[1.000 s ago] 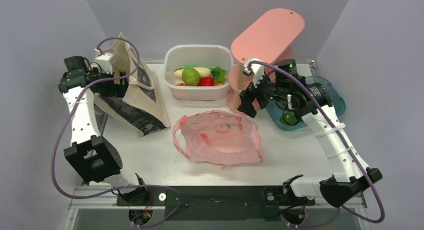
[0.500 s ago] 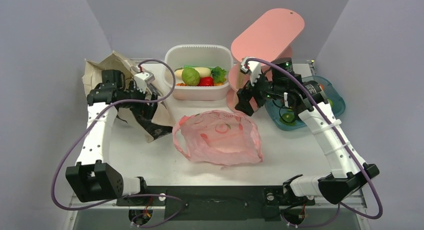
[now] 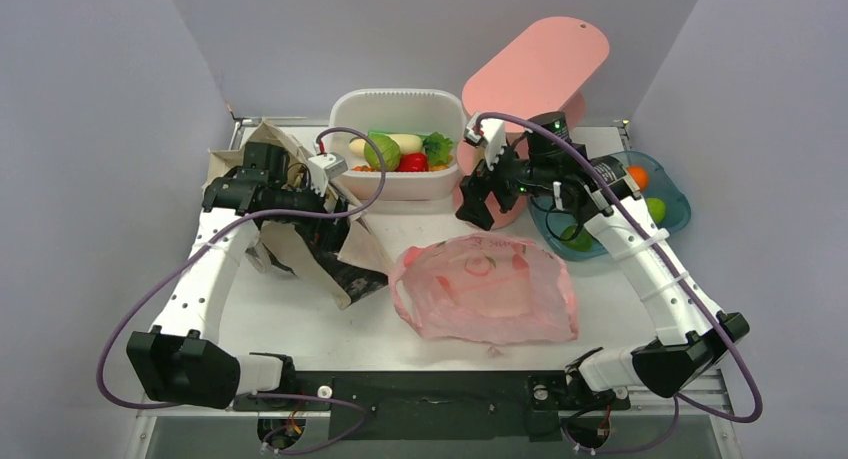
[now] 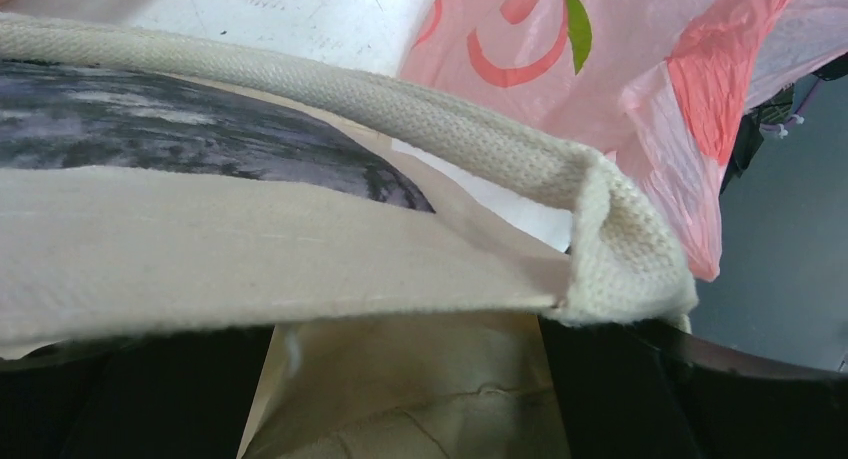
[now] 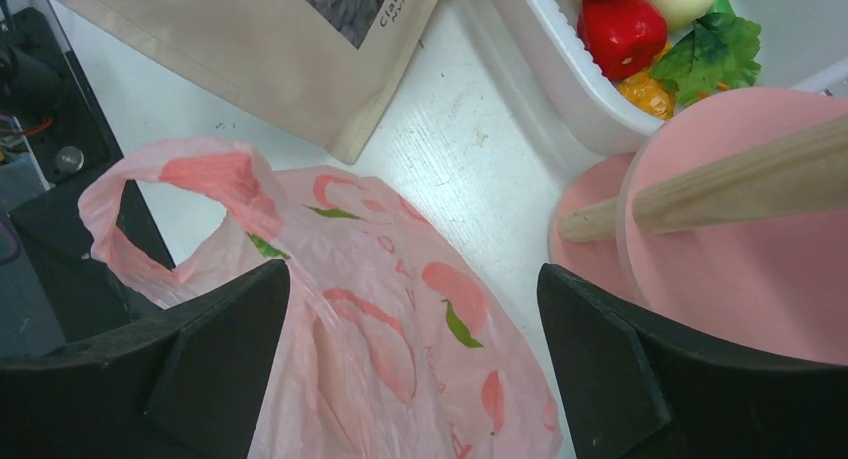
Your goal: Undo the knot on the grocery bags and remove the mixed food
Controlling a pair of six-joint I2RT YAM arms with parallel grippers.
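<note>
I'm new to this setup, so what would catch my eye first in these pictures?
A flat pink bag lies front and centre on the table. Left of it slumps a crumpled canvas tote. Behind them, a white tub holds bright vegetables.

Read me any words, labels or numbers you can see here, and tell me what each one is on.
"Claude": printed on the canvas tote, seen in the right wrist view.
Smaller line under it on the tote: too small and cut off to read.
Pink plastic bag: only red and green printed shapes, no readable words.
Nothing else carries text.
</note>
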